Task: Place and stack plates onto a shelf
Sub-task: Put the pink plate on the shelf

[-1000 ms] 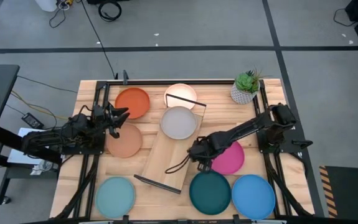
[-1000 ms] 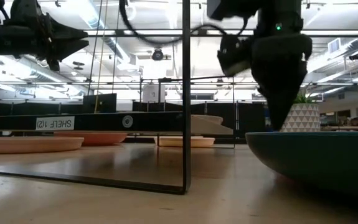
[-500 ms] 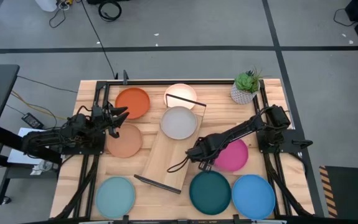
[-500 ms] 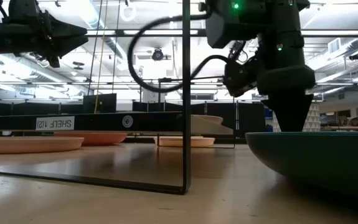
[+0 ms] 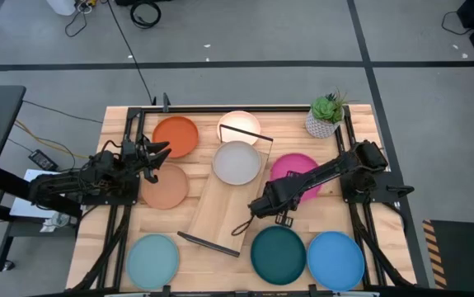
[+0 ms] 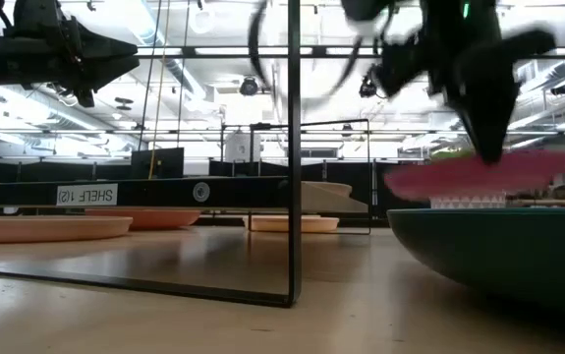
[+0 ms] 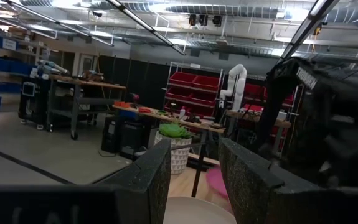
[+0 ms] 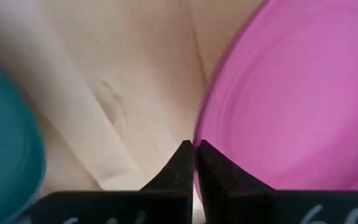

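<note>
The pink plate (image 5: 296,171) hangs above the table right of the shelf (image 5: 218,210), with my right gripper (image 5: 273,198) shut on it. In the low view the pink plate (image 6: 474,178) floats above the dark teal plate (image 6: 498,251). On the shelf's far end rests a grey plate (image 5: 237,162). The cream (image 5: 239,124), orange (image 5: 175,135), peach (image 5: 164,187), light blue (image 5: 152,259), dark teal (image 5: 278,253) and blue (image 5: 335,258) plates lie flat on the table. My left gripper (image 5: 159,153) hovers open between the orange and peach plates. My right gripper pinches the pink plate's rim (image 8: 201,138) between its two fingers, at the plate's near-left edge. The fingers (image 6: 486,138) come down at it from above. The plate is lifted clear of the table and hangs roughly level.
A potted plant (image 5: 326,115) stands at the far right corner. The shelf's black wire end frames (image 6: 292,147) rise at both its ends. Bare wood (image 5: 212,216) shows on the near part of the shelf board.
My right gripper has shut on the pink plate's rim and risen, going toward the table's far edge. The plate, which lay flat next to the teal plate, is now lifted clear and sits farther back, beside the grey plate.
</note>
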